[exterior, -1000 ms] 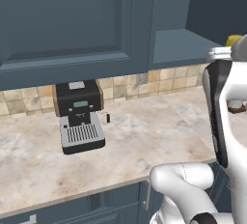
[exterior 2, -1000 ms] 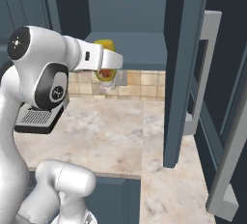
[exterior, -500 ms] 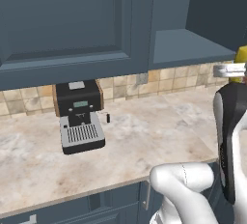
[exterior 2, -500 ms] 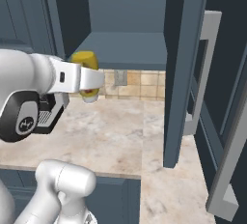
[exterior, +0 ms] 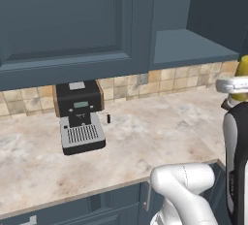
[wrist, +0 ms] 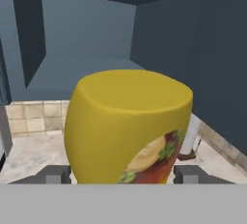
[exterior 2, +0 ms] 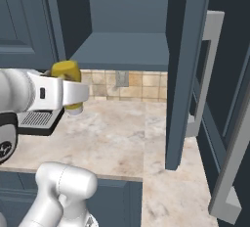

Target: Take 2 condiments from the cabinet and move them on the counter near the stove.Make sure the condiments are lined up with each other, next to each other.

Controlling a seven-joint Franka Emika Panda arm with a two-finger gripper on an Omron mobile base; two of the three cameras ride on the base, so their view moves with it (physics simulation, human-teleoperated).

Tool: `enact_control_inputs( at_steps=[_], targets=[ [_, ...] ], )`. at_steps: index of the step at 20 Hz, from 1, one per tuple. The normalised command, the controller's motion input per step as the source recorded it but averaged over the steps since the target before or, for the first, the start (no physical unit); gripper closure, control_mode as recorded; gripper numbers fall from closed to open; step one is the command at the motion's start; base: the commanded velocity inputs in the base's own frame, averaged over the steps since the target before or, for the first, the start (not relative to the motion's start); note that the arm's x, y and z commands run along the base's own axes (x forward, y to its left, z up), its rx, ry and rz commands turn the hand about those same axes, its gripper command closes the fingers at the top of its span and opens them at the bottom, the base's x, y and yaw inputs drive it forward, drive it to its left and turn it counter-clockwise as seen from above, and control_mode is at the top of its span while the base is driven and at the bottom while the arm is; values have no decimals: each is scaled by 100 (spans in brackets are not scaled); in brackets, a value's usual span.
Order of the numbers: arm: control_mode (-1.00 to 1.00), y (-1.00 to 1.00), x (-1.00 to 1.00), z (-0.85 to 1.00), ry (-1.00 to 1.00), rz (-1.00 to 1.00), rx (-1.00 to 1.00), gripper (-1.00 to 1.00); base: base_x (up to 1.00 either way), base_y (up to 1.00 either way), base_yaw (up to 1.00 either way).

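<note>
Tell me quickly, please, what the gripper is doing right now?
Gripper: shut on the yellow bottle, one of its fingers on each side.

It was a home kitchen: dark blue wall cabinets (exterior: 72, 20) hung over a beige marbled counter (exterior: 145, 136), a tiled backsplash (exterior: 169, 81) ran behind, and a coffee machine (exterior: 80, 117) stood at the far left.

The beige marbled counter (exterior: 145, 141) carries a black-and-silver coffee machine (exterior: 79, 116) against the tiled backsplash.
</note>
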Motion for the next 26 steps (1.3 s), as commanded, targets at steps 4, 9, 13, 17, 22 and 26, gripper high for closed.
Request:
enact_control_inputs(
  at_steps=[4,9,13,17,22,26],
  targets=[
    [-100,21,0,-18,0,12,0,100,0,0,0],
    [-100,20,-1,-18,0,13,0,100,0,0,0],
    [-100,22,-4,-12,0,11,0,100,0,0,0],
    [-100,20,0,-12,0,7,0,100,0,0,0],
    [-100,14,0,-8,0,2,0,100,0,0,0],
    [-100,0,0,0,0,0,0,100,0,0,0]
  ],
)
